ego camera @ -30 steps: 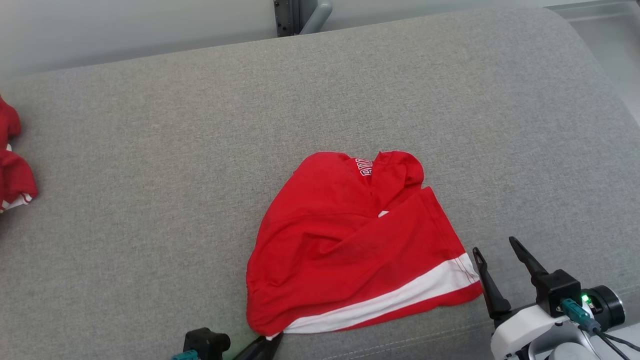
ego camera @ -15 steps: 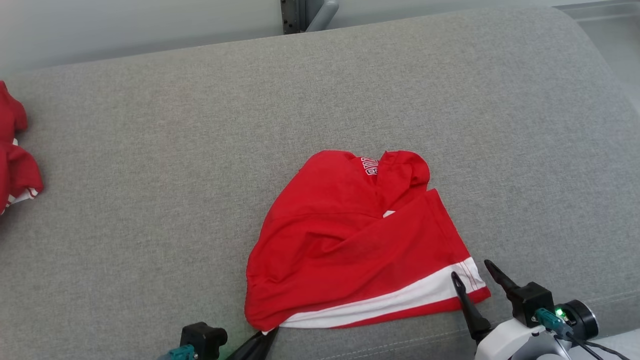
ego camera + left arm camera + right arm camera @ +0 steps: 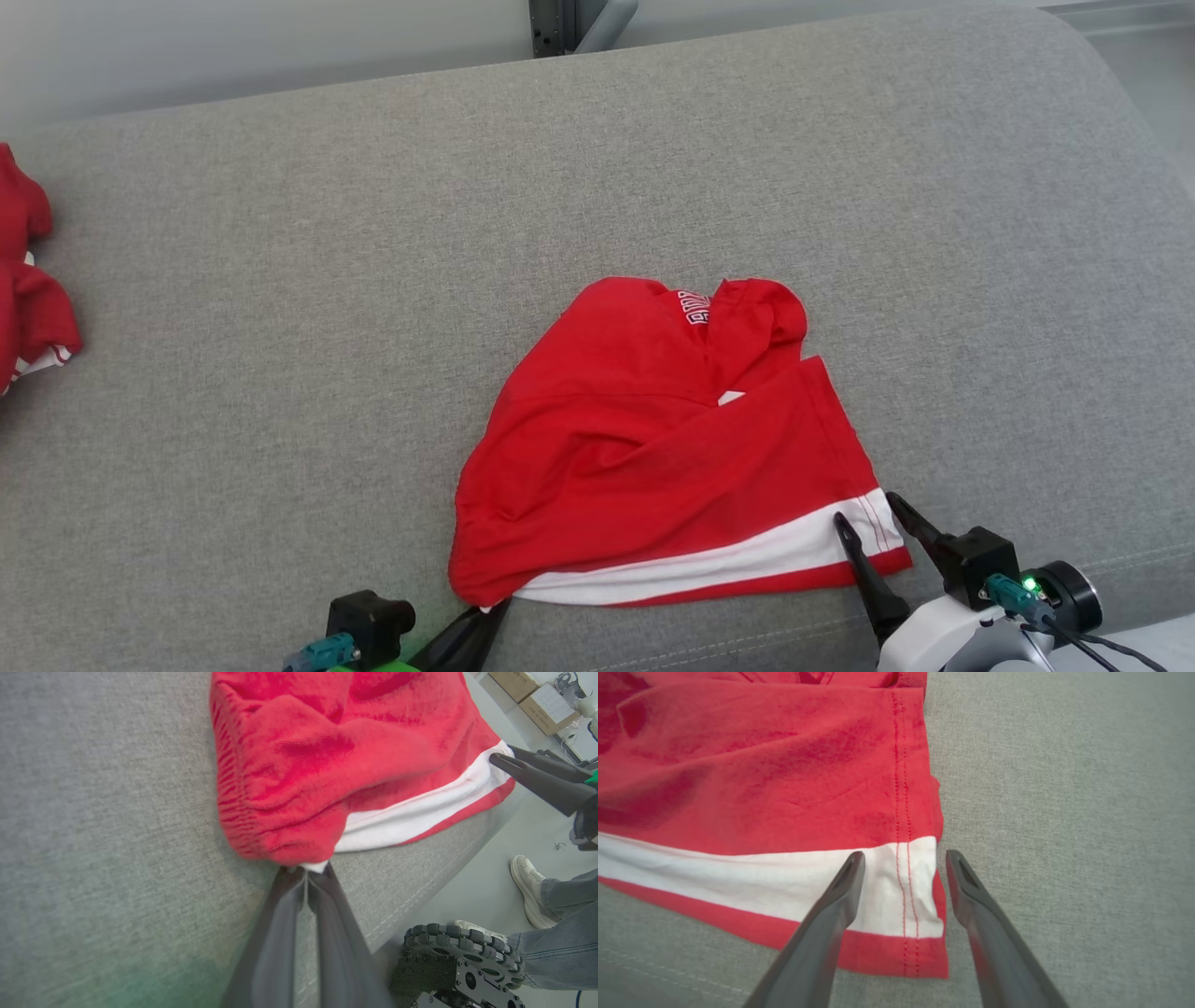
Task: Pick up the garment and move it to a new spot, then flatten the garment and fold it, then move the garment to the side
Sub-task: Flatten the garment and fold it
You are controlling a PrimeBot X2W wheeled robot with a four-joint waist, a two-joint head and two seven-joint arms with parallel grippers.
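On the grey cushion (image 3: 280,233), toward 6 o'clock, the garment (image 3: 653,448) lies crumpled. Its 7 o'clock corner is pinched by the left gripper (image 3: 307,873). The right gripper (image 3: 903,856), jaws apart, straddles the 4 o'clock hem. It should close past the stitching before lifting.

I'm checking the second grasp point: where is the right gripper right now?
The right gripper sits at the head view's lower right, jaws open astride the white-striped right corner of the red garment on the grey cushion.
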